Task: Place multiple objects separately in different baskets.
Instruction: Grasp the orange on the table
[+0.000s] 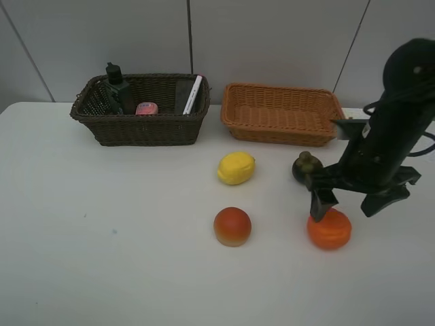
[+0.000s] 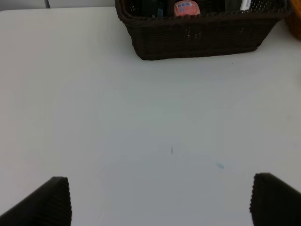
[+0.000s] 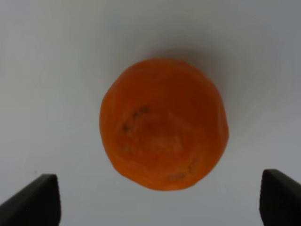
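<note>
My right gripper (image 1: 350, 206) is open and hangs just above the orange (image 1: 329, 229). The right wrist view shows the orange (image 3: 163, 123) centred between the spread fingertips (image 3: 34, 203). The dark mangosteen (image 1: 306, 166), the yellow lemon (image 1: 236, 168) and the red-orange fruit (image 1: 232, 226) lie loose on the table. The dark brown basket (image 1: 143, 129) holds the dark green bottle (image 1: 115, 85), the pink bottle (image 1: 146, 108) and the white marker (image 1: 193, 95). The light orange-tan basket (image 1: 279, 132) looks empty. My left gripper (image 2: 162, 202) is open and empty over bare table.
The white table (image 1: 102, 238) runs to a grey panelled wall at the back. The two baskets stand side by side at the back. In the left wrist view the dark basket (image 2: 197, 37) stands ahead with the pink bottle (image 2: 187, 8) inside.
</note>
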`<control>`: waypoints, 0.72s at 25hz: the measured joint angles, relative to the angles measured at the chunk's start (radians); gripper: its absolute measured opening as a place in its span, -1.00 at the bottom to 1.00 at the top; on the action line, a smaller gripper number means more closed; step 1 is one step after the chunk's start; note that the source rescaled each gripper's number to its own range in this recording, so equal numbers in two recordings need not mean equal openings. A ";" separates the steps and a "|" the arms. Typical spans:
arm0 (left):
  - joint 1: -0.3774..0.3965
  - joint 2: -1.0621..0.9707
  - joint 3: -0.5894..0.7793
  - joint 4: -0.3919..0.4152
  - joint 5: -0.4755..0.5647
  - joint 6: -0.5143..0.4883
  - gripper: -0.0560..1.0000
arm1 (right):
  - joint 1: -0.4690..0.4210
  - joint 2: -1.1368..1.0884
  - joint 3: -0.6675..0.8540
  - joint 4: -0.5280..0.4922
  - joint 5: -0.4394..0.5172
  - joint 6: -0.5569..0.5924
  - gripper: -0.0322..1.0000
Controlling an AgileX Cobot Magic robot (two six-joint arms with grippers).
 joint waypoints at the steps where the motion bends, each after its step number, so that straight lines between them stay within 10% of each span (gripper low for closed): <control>1: 0.000 0.000 0.000 0.000 0.000 0.000 0.99 | 0.001 0.016 0.000 0.000 -0.011 0.000 1.00; 18: 0.000 0.000 0.000 0.000 0.000 0.000 0.99 | 0.001 0.177 -0.001 0.026 -0.092 -0.001 1.00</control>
